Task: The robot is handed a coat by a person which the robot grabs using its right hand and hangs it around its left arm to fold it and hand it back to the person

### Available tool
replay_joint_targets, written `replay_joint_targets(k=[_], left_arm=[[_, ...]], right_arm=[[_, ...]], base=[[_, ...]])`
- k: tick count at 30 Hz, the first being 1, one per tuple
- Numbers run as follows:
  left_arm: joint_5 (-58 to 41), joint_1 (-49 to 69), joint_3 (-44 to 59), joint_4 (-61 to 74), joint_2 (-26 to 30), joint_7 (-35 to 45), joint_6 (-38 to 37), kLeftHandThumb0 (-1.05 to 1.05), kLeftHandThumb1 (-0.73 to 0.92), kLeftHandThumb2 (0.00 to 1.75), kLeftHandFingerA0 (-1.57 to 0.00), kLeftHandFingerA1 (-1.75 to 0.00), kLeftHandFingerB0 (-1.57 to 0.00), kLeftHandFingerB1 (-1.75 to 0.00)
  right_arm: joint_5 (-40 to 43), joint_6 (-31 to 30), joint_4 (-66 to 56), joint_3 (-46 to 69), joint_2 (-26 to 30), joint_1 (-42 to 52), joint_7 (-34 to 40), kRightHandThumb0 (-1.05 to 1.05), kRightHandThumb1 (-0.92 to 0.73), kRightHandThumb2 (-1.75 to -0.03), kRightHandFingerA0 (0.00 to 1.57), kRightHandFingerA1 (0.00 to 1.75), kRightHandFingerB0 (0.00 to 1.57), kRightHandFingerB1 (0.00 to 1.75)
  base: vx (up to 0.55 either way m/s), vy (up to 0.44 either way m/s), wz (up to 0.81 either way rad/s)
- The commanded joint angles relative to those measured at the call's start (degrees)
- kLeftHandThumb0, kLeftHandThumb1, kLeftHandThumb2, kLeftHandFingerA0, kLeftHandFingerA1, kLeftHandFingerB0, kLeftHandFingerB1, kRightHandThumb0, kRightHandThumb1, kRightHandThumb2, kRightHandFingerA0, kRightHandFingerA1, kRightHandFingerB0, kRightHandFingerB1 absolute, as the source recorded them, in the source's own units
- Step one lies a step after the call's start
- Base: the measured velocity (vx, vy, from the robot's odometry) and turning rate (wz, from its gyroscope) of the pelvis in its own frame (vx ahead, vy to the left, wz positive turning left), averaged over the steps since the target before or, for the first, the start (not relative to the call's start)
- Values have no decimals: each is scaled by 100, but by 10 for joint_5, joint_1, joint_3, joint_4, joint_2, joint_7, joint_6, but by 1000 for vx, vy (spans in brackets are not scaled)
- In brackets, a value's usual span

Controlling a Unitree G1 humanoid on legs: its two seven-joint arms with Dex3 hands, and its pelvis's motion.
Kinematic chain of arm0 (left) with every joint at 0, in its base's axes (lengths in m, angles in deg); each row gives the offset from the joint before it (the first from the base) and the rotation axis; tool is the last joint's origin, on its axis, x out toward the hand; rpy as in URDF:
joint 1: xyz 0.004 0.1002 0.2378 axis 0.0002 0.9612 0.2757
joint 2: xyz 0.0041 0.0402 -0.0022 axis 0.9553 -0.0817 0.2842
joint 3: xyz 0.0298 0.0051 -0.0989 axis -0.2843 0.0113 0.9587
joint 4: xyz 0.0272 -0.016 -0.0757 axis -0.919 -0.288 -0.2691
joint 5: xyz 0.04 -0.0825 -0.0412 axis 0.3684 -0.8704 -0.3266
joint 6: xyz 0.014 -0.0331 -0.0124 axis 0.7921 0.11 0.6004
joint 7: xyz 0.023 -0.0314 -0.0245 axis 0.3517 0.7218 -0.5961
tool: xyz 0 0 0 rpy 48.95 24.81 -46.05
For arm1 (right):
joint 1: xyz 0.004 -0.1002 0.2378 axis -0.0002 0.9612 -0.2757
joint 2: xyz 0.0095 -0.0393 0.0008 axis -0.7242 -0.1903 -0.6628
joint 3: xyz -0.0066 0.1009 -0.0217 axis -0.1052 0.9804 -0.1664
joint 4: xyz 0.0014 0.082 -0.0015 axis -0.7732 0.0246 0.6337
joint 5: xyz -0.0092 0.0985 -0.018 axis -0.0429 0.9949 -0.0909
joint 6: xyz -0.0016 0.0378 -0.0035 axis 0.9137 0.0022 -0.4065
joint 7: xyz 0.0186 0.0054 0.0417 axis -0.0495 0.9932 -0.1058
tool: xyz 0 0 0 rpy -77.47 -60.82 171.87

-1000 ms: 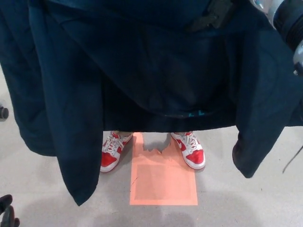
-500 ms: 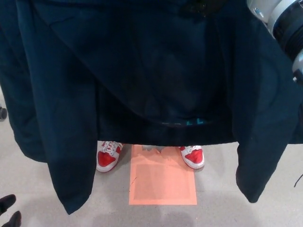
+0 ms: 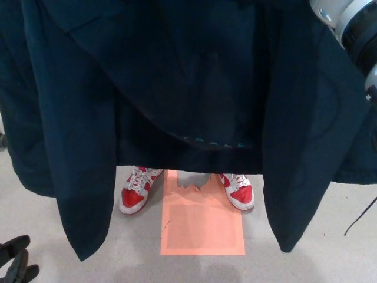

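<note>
**Work item.** The dark navy fabric coat [image 3: 177,88] hangs full-length across nearly the whole head view, suspended from above the upper edge. Its hem ends above the grey floor [image 3: 330,259]. Two long panels drop lower, one at the left and one at the right.

**Right hand.** Not visible. Only the white-and-black right forearm [image 3: 353,29] enters at the upper right, against the coat. Whether its fingers grip the fabric cannot be told.

**Left hand** [image 3: 16,262]. Low in the bottom left corner, apart from the coat, with fingers [image 3: 12,244] spread and holding nothing.

**Hazards.** The coat is not yet over the left arm. If that arm comes up under one hanging panel only, the load would likely be uneven and the fabric could slide off. A thin black cable [image 3: 362,215] near the right panel could snag.

**Clearance.** The person's red-and-white sneakers [image 3: 136,191] stand just behind the hem, either side of the top of an orange rectangular floor marking [image 3: 203,227]. Open floor lies in front of the marking and around the left hand.
</note>
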Motion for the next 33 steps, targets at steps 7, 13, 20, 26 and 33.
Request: replay_joint_targets(k=[7, 13, 20, 26, 33], left_arm=[[-46, 11, 2, 86, -13, 86, -15, -66, 82, 64, -33, -38, -25, -34], [-76, 53, -8, 204, -36, 126, -4, -64, 83, 64, -29, -37, -25, -34], [-95, 119, -32, 340, -45, 169, 11, -67, 85, 65, -26, -36, -20, -33], [-111, 166, -54, 440, -41, 195, 49, -66, 84, 65, -29, -37, -21, -34], [-141, 197, -92, 541, -10, 251, 108, -65, 85, 65, -34, -39, -24, -34]], right_arm=[[-117, 46, 12, 14, 56, -91, 543, -28, -74, -66, 100, 156, 77, 128], [-129, 51, 20, -2, 52, -105, 530, -32, -77, -67, 101, 153, 80, 119], [-154, 53, 29, -28, 48, -121, 532, -32, -74, -66, 102, 150, 82, 99], [-149, 57, 37, -20, 41, -152, 526, -32, -77, -65, 106, 139, 82, 75], [-138, 60, 45, -5, 37, -192, 522, -29, -73, -65, 102, 140, 81, 78]], base=[[0, 0, 0], [0, 0, 0], [0, 0, 0], [0, 0, 0], [0, 0, 0]])
